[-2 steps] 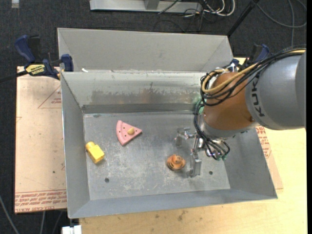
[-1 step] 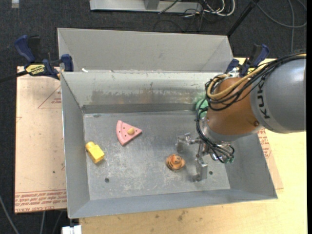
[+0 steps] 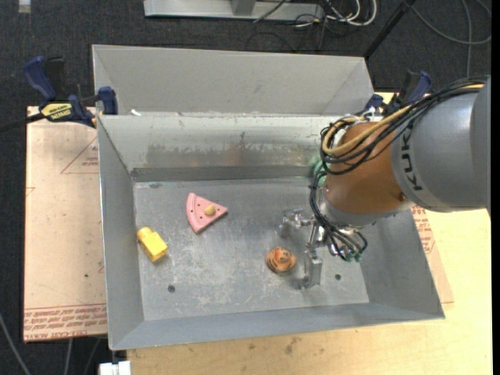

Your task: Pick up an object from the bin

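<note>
- Camera view: gripper [image 3: 303, 250] low in the bin [image 3: 223, 291], fingers apart, just beside a small brown round object [image 3: 280, 259].
- Nothing is gripped yet; closing and lifting remain.

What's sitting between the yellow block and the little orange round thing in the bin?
Nothing: the camera view shows bare bin floor from the yellow block to the orange round thing. The pink wedge sits off that line, toward the back wall.
</note>
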